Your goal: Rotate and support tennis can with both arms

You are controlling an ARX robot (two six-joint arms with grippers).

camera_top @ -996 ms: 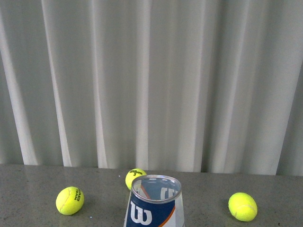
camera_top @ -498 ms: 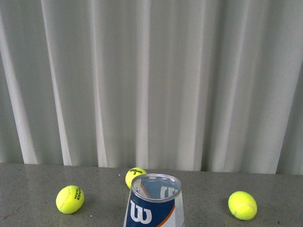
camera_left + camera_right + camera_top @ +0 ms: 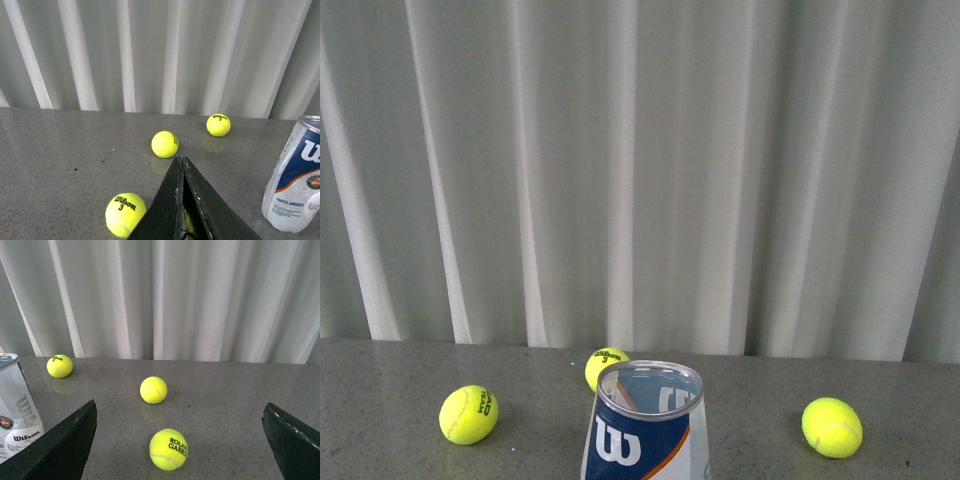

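Note:
The tennis can stands upright at the bottom middle of the front view, clear with a navy label, a white "W" and an orange stripe. Its open rim faces up. It also shows at the edge of the left wrist view and of the right wrist view. My left gripper is shut and empty, above the table, apart from the can. My right gripper is open wide and empty, with a Roland Garros ball between its jaws on the table. Neither arm shows in the front view.
Five loose yellow tennis balls lie on the grey table: two left, one behind the can, two right. A Wilson ball lies beside my left gripper. A white curtain hangs behind the table.
The front view has shifted slightly, so the can and balls sit a little higher in the picture. Nothing on the table has visibly moved.

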